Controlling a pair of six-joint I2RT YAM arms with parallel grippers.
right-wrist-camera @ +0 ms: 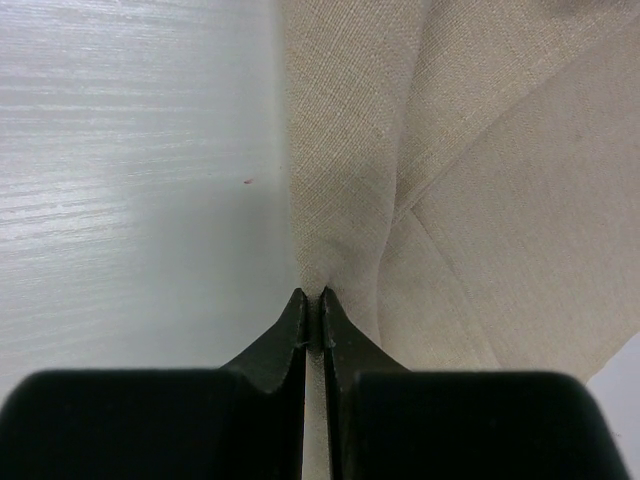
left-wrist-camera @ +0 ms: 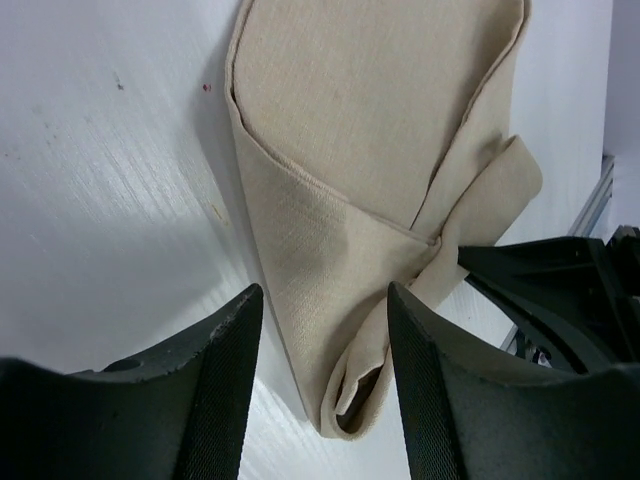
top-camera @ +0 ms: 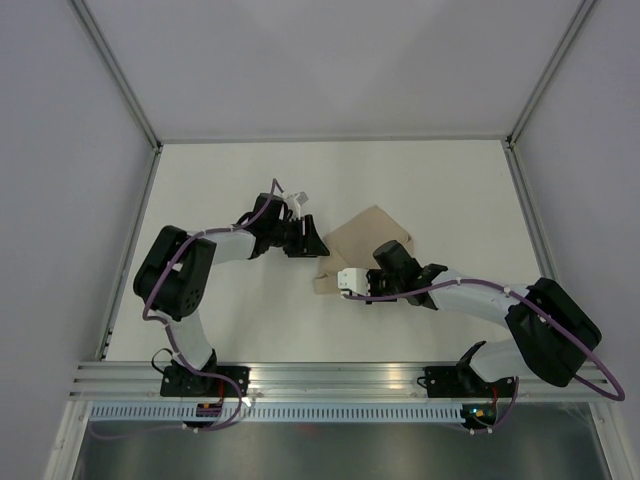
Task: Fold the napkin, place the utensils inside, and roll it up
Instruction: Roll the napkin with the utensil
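Pinched almost shut, the right gripper point(right-wrist-camera: 311, 302) has its two dark fingers closed on the folded edge of the napkin point(right-wrist-camera: 470, 200). Both wrist views show this grip; from above, the fingertips are too small to read. The left gripper point(left-wrist-camera: 322, 300) hangs with its jaws well apart, holding nothing. Its own camera shows the cloth's narrow, loosely rolled end between them on the white table point(left-wrist-camera: 100, 200) — overhead, that end is just a tan patch. Count — one napkin, two grippers.
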